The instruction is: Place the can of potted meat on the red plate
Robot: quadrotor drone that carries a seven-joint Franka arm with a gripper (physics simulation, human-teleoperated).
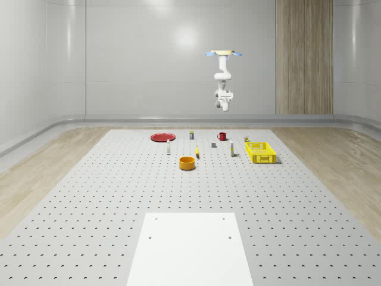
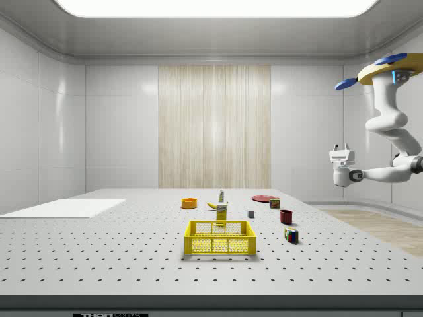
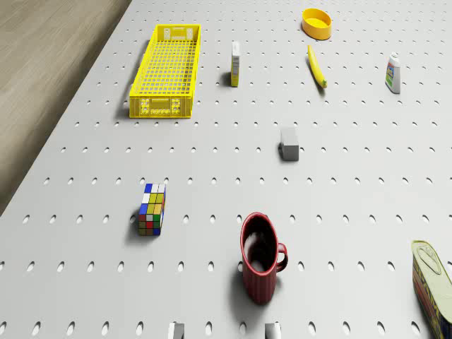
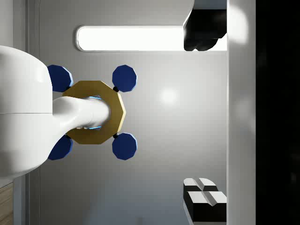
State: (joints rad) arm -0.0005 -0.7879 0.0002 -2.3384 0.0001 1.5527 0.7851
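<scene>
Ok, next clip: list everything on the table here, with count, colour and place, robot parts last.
potted meat can: 1, yellow-labelled, near the red mug
red plate: 1, red, far edge of the table, toward the whole-scene view's left
red mug: 1, dark red, upright, between the can and the cube
puzzle cube: 1, multicoloured, between the mug and the crate
yellow crate: 1, yellow, toward the whole-scene view's right
orange bowl: 1, orange, nearer the white panel
banana: 1, yellow, beside the bowl
small box: 1, white-yellow, upright by the crate
grey block: 1, grey, mid-table
bottle: 1, white, near the plate
white panel: 1, white, near end
table: 1, grey, perforated
drone: hovering above the table's far edge
gripper: raised, pointing upward
</scene>
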